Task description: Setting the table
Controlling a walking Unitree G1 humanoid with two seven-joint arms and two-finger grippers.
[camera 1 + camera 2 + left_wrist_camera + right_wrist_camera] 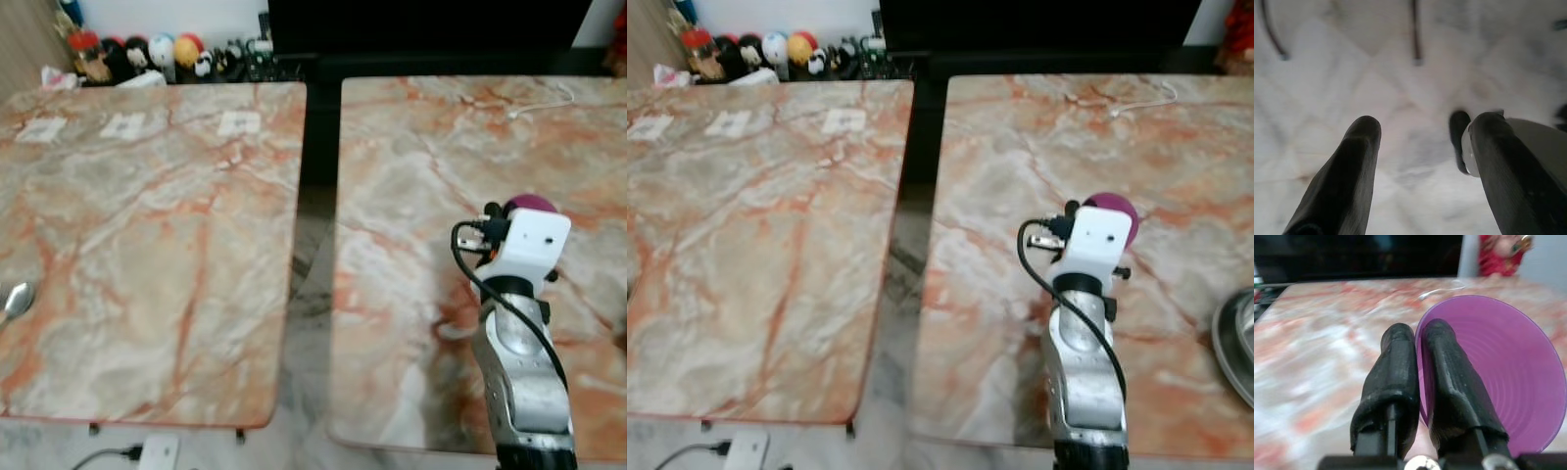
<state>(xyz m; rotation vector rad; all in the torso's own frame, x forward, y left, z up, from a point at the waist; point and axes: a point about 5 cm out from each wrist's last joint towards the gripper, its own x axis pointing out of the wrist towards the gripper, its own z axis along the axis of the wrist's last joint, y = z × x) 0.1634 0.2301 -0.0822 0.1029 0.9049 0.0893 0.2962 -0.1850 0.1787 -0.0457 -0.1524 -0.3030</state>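
The right gripper [1418,377] is clenched on the rim of a purple cup [1498,367], one finger inside and one outside, above the right marble table [411,157]. The left gripper [1420,161] hangs with fingers spread over pale floor [1400,88]. Farther off, a white cable [544,103] lies near the table's far edge.

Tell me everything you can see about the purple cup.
The purple cup looks like thin, smooth plastic with faint rings inside and seems empty. The right gripper holds it by the rim, jaws closed with one finger inside and one outside. From the head views it is above the right-hand marble table, mostly hidden behind the wrist; it is held clear of the table.
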